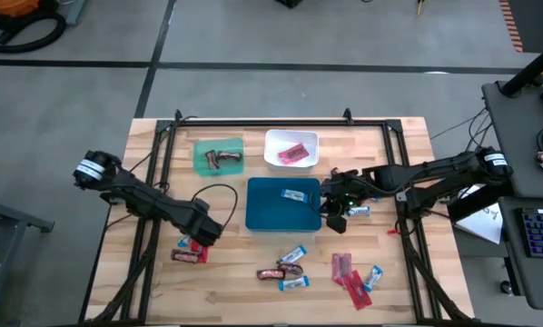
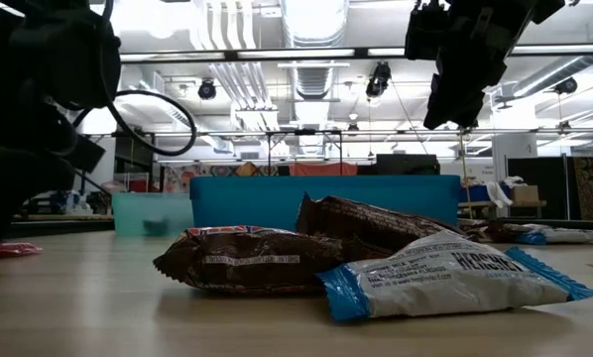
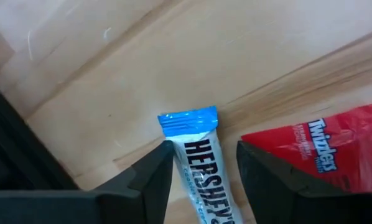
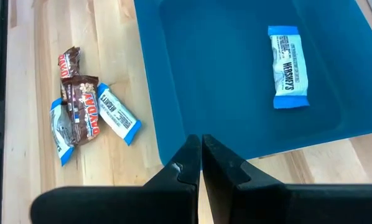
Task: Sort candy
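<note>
The left gripper (image 1: 202, 234) is low over the table's (image 1: 408, 272) left front part, its fingers (image 3: 155, 177) spread either side of a blue-and-white bar (image 3: 201, 171). The bar lies flat on the wood, its long axis running straight out from the gripper, its crimped blue end pointing away. The fingers stand just beside its long edges; whether they touch it I cannot tell. A flat red packet (image 3: 335, 152) lies just beside, tilted. In the high view a dark brown bar (image 1: 189, 256) lies near this gripper, toward the front.

The right gripper (image 1: 337, 214) hangs above the blue tray's (image 1: 262, 218) right rim, fingers pressed together and holding nothing. Inside the tray lies one blue-and-white bar (image 4: 288, 67), white middle with blue crimped ends, its long axis roughly along the tray's long side.

The green tray (image 1: 202, 162) at the back holds brown bars (image 1: 224, 158); the white tray (image 1: 276, 138) beside it holds a red packet (image 1: 292, 153).

Loose candy lies across the front of the table. A cluster (image 1: 286, 266) sits front centre: brown bars overlapping, blue-and-white bars at slants beside them. In the low view one brown bar (image 2: 252, 260) lies broadside with a blue-and-white bar (image 2: 450, 278) resting against it. To the right, red packets (image 1: 346, 271) lie lengthwise front to back, with a blue-and-white bar (image 1: 373, 276) next to them. Another blue-and-white bar (image 1: 358, 211) lies just right of the right gripper.
</note>
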You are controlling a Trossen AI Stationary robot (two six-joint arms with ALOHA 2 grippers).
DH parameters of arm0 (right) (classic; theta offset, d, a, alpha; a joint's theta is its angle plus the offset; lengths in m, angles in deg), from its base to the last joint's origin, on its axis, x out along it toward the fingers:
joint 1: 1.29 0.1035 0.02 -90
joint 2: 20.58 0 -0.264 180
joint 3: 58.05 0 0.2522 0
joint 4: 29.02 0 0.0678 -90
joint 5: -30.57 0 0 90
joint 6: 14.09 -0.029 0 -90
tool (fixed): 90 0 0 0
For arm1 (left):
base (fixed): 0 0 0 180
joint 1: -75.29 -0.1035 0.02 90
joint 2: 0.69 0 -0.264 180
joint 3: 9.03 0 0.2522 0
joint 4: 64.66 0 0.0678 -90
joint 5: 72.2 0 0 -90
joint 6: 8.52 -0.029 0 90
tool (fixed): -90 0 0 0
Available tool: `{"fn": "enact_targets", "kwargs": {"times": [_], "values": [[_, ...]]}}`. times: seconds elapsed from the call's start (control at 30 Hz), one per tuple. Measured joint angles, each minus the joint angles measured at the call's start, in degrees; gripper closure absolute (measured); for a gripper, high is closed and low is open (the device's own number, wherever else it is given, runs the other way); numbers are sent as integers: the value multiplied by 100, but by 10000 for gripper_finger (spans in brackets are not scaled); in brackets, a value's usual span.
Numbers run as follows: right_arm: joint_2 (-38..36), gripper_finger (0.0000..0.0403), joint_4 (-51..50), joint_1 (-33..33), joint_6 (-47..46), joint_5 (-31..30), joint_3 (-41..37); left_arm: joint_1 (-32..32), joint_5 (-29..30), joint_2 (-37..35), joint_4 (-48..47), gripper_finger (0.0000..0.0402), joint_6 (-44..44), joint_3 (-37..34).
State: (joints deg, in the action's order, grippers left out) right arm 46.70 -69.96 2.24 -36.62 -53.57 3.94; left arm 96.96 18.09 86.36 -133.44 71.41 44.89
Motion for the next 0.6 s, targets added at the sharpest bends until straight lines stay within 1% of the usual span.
{"fn": "enact_targets", "kwargs": {"times": [0.17,0.27,0.33,0.5,0.6], "values": [[0,394,2,0,0,0,0,2,6,-3,31,245,-55,-64],[0,394,6,0,0,-4,0,2,13,2,45,258,-168,-57],[0,394,10,0,0,-8,-1,2,18,4,62,279,-206,-55],[0,394,24,0,0,-52,0,2,75,20,-112,347,-323,16],[0,394,26,0,0,-52,0,-2,156,31,-238,374,-498,163]]}}
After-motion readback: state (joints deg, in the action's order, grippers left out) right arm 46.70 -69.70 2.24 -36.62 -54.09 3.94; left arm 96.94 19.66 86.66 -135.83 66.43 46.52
